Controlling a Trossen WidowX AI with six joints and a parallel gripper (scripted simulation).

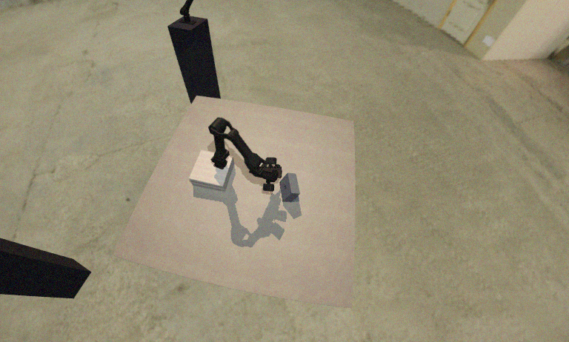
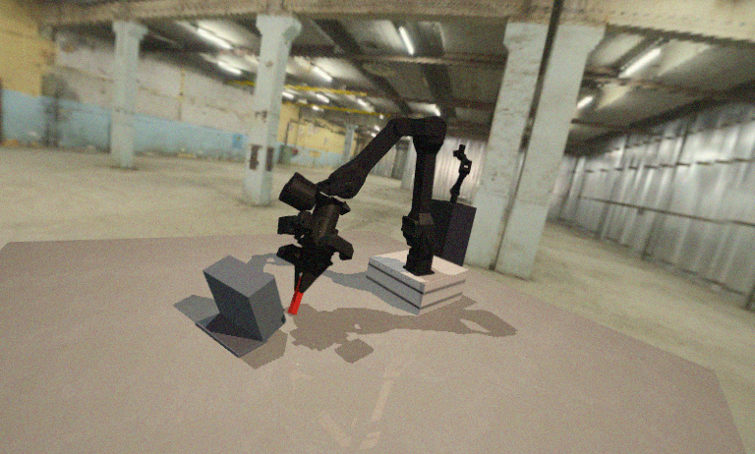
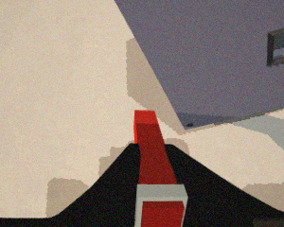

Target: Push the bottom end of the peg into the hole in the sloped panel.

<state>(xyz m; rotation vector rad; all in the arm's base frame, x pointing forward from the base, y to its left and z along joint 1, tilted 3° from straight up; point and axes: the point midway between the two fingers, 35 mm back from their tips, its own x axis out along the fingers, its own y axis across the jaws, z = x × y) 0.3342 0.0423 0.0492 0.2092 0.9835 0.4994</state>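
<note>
My gripper (image 1: 268, 186) (image 2: 305, 277) (image 3: 150, 153) is shut on a red square-sided peg (image 2: 295, 302) (image 3: 151, 142). The peg's lower end sticks out below the fingers, tilted, just above the table. The grey sloped panel (image 1: 289, 186) (image 2: 245, 296) (image 3: 205, 44) stands close beside the peg. In the wrist view the panel's face fills the upper right, and its rectangular hole (image 3: 281, 45) shows at the right edge, off to the right of the peg's tip. The peg is hidden in the top view.
The arm's white base block (image 1: 207, 175) (image 2: 423, 288) stands behind the gripper on the beige mat (image 1: 251, 258) (image 2: 500, 382). A tall dark pillar (image 1: 195, 58) (image 2: 456, 229) with a second small arm stands beyond the mat. A dark block (image 1: 33, 271) lies off the mat at the left.
</note>
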